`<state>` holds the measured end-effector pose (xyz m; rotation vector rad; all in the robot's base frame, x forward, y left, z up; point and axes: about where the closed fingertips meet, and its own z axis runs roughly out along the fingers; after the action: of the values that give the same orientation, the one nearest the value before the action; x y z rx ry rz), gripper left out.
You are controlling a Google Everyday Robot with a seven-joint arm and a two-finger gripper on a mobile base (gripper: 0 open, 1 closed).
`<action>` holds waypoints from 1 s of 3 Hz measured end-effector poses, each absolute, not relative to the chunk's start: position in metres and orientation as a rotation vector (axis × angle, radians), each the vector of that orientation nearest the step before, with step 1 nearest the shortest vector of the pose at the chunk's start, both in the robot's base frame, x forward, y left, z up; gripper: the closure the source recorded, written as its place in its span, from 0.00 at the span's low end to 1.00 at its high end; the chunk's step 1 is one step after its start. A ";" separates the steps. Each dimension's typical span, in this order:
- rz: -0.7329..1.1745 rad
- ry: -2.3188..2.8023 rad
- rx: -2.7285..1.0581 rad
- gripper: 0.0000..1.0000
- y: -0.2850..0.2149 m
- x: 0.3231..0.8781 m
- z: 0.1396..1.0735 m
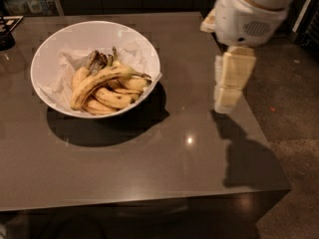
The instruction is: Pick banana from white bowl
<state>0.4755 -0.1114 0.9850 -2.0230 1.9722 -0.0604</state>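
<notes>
The white bowl [52,49] stands on the left half of the dark table, lined with crumpled white paper. Several bananas lie in it. The banana [102,79], the longest curved one with brown streaks, lies on top, its dark stem pointing right. My gripper [228,97] hangs from the white arm over the table's right side, well to the right of the bowl and apart from it, pointing down with nothing seen in it.
The dark glossy table [164,158] ends at a right edge just past the gripper and a front edge below. A dark object [6,34] sits at the far left. Floor lies to the right.
</notes>
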 end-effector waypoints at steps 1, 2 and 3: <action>-0.100 1.886 -2.126 0.00 -0.053 0.511 0.986; -0.119 1.790 -2.254 0.00 0.000 0.535 0.981; -0.111 1.757 -2.246 0.00 0.014 0.537 0.982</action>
<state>0.5373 0.0140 0.9815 -2.2461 1.7572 -0.1106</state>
